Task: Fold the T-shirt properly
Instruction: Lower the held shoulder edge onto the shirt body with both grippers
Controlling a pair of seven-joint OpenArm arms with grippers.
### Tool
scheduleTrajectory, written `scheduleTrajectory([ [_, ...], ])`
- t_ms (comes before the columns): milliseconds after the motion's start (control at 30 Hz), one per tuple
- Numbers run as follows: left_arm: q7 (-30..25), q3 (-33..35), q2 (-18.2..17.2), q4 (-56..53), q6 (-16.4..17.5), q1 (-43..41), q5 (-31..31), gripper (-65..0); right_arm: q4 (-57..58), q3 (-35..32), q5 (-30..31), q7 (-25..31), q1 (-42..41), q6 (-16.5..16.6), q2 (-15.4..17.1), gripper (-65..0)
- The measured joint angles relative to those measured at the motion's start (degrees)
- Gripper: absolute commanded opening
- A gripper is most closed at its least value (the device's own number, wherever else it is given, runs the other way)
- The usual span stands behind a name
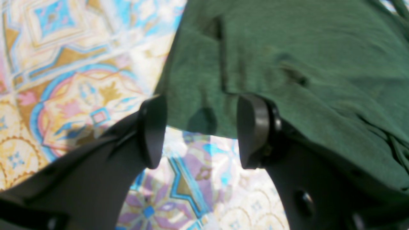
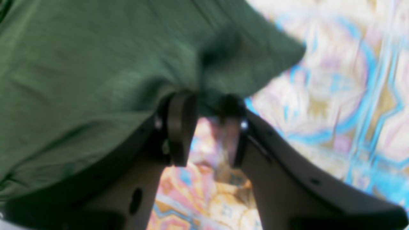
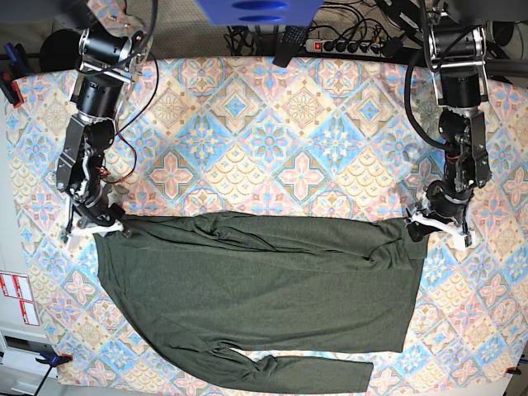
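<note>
The dark green T-shirt [image 3: 264, 280] lies spread across the near half of the table, with a folded upper edge running between the two grippers and one long sleeve [image 3: 297, 373] lying along its bottom edge. My left gripper [image 1: 203, 131] is open. Its fingers [image 1: 254, 131] stand wide apart at the shirt's [image 1: 287, 57] edge, with both the shirt and patterned cloth showing in the gap. In the base view it sits at the shirt's upper right corner [image 3: 417, 229]. My right gripper [image 2: 206, 129] is at the upper left corner [image 3: 115, 227]. Its jaws are parted, and the puckered shirt [image 2: 80, 64] touches their tips.
A colourful patterned tablecloth [image 3: 272, 140] covers the table. A blue object [image 3: 256, 10] hangs over the back middle. Clamps [image 3: 49, 357] grip the left edge.
</note>
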State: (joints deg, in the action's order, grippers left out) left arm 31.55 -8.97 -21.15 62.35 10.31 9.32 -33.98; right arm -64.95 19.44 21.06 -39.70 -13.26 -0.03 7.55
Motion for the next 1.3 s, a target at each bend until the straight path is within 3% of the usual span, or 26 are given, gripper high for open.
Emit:
scheduleTrajectory([
  [367, 0.26, 0.15, 0.37, -4.7, -0.07, 0.37, -0.04, -29.9, -1.33, 0.04, -0.13, -0.59, 0.87, -0.02, 0.22, -45.8],
  [700, -0.09, 0.15, 0.59, -13.6, -0.02, 5.68, -0.04, -30.0, -1.33, -0.04, -0.42, -0.61, 1.01, -0.07, 0.39, -45.8],
  [1167, -1.07, 0.26, 5.25, -17.22, 0.07, 9.38, 0.59, -30.9, -1.25, -0.02, -0.61, -0.61, 1.05, -0.09, 0.28, -45.8],
  [1233, -2.19, 0.26, 5.9, -18.36, 0.07, 9.97, 0.55, -36.1, -0.98, -0.02, -0.42, -0.63, 1.05, -0.09, 0.26, -45.8],
  [1300, -1.75, 0.26, 5.88, -18.6, 0.31, 10.21, 0.55, -46.5, -0.94, -0.02, -0.42, -0.59, 1.31, -0.02, 0.26, -45.8],
])
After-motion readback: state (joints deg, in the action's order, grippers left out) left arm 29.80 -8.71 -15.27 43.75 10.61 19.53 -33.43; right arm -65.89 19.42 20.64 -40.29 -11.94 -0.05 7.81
